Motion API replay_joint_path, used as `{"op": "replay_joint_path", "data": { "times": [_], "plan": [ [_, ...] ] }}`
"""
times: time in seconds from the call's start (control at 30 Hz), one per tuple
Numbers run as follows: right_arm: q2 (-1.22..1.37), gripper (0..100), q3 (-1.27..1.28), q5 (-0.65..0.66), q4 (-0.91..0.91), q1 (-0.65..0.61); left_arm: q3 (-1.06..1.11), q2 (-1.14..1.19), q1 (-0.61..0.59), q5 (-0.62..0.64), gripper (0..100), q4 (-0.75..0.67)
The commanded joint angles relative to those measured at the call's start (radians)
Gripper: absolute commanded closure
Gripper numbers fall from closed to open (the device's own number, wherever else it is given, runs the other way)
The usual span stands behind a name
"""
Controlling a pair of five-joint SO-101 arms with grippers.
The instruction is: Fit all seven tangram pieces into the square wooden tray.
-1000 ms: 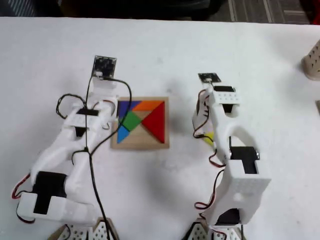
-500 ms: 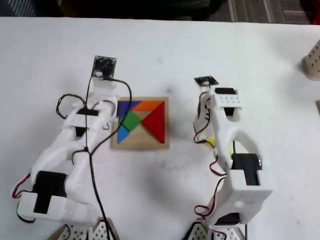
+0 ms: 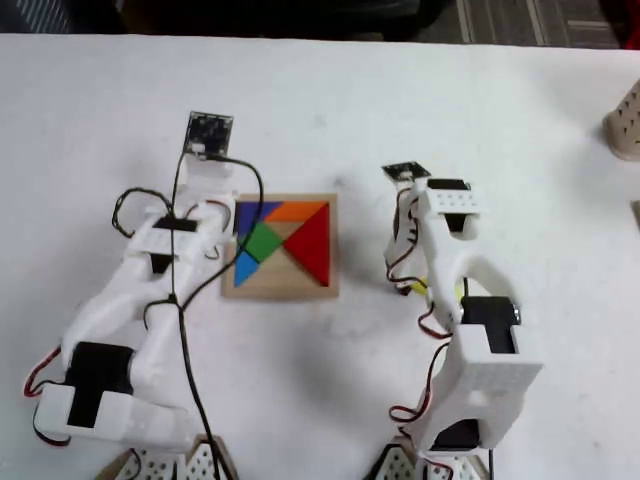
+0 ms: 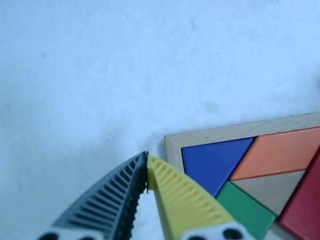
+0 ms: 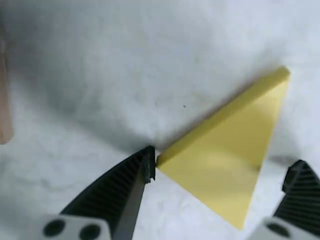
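Note:
The square wooden tray [image 3: 280, 288] lies between the two arms and holds blue, orange, green, red and light blue pieces. Its front strip is bare wood. My left gripper [image 4: 146, 161] is shut with nothing in it, its tip on the table just outside the tray's corner [image 4: 172, 143] by the blue piece [image 4: 212, 160]. The yellow triangle [image 5: 227, 160] lies flat on the table right of the tray. My right gripper [image 5: 222, 172] is open around it, one fingertip [image 5: 146, 162] against a corner. From above, the yellow triangle [image 3: 412, 284] peeks out under the right arm.
A beige perforated object [image 3: 625, 122] stands at the table's right edge. Both arm bases and loose cables [image 3: 185, 330] take up the near side. The tray's edge [image 5: 3, 100] lies a short way from the yellow triangle.
The right arm has drawn back toward the near side and dropped lower over the yellow triangle. The left arm and the tray have stayed put.

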Motion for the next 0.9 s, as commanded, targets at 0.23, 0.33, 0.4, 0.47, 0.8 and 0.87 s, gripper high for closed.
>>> {"op": "replay_joint_path", "data": {
  "times": [0.23, 0.33, 0.4, 0.47, 0.8, 0.87],
  "plan": [
    [0.007, 70.1, -0.029, -0.060, -0.022, 0.038, -0.043, -0.005, -0.010, -0.012, 98, -0.014],
    [0.007, 70.3, -0.029, -0.061, -0.022, 0.048, -0.043, -0.005, -0.010, -0.012, 98, -0.014],
    [0.002, 70.3, -0.028, -0.061, -0.022, 0.058, -0.043, -0.005, -0.010, -0.012, 98, -0.014],
    [-0.001, 70.4, -0.028, -0.061, -0.022, 0.070, -0.043, -0.005, -0.010, -0.012, 98, -0.014],
    [-0.010, 70.4, -0.034, -0.055, 0.005, 0.091, -0.043, -0.005, -0.010, -0.012, 98, -0.014],
    [-0.038, 70.4, -0.035, -0.055, 0.019, 0.091, -0.043, -0.005, -0.010, -0.012, 98, -0.014]
  ]
}}
